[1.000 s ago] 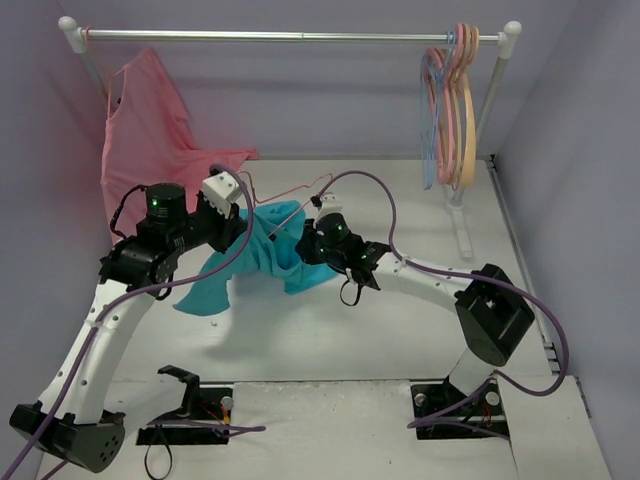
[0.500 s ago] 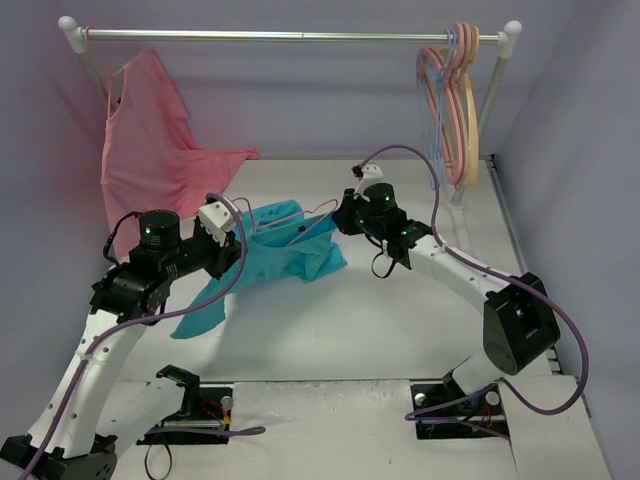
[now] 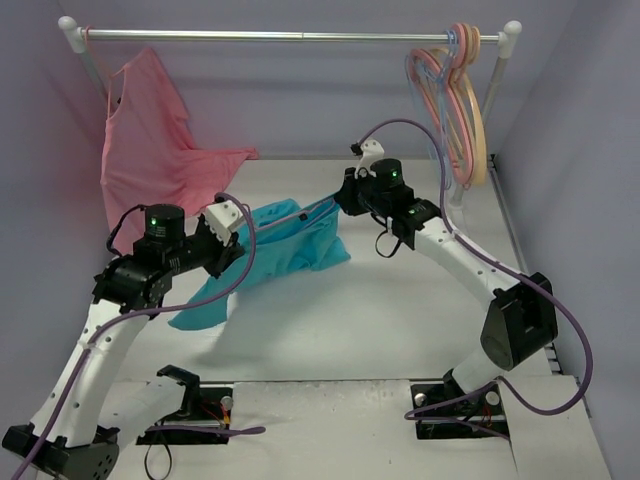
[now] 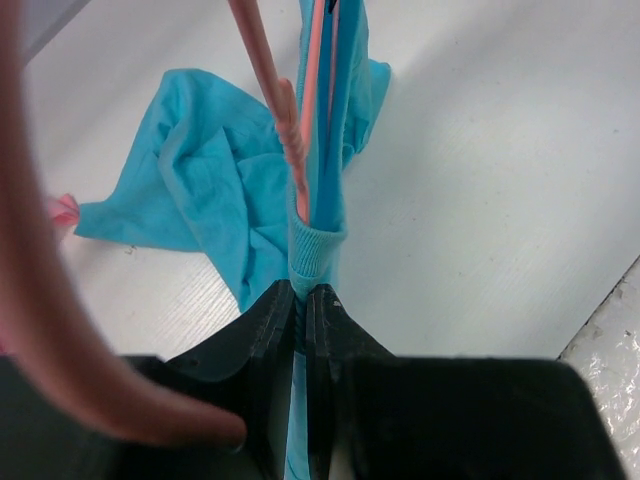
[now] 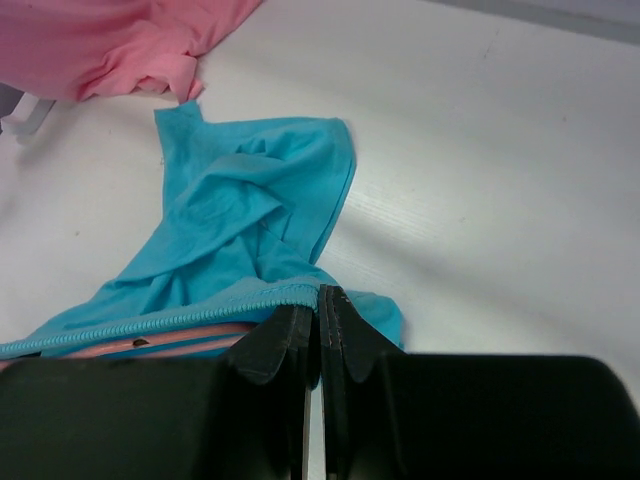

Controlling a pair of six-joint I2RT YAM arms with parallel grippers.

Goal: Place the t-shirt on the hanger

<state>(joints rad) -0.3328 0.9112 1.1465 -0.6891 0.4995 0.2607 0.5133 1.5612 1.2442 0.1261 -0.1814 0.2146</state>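
Observation:
The teal t-shirt (image 3: pixel 290 240) hangs stretched between my two grippers above the table, with one end trailing down to the left. The thin pink hanger (image 3: pixel 300 215) runs inside its upper edge. My left gripper (image 3: pixel 238 225) is shut on the ribbed neck edge; in the left wrist view the gripper (image 4: pixel 300 292) pinches the teal cloth (image 4: pixel 210 190) beside the pink wire (image 4: pixel 285 120). My right gripper (image 3: pixel 343 200) is shut on the other end; in the right wrist view the gripper (image 5: pixel 319 295) clamps the stitched edge of the shirt (image 5: pixel 240 210), with the pink wire (image 5: pixel 150 343) just inside it.
A clothes rail (image 3: pixel 300 36) crosses the back. A large pink garment (image 3: pixel 150 140) hangs at its left end and drapes onto the table (image 3: pixel 400 310). Several hangers, one thick and tan (image 3: pixel 465 120), hang at the right end near the right arm's cable.
My right gripper has moved back and to the right with the shirt's edge, pulling the shirt taut along the hanger. My left gripper has stayed nearly in place. The hangers on the rail have swung.

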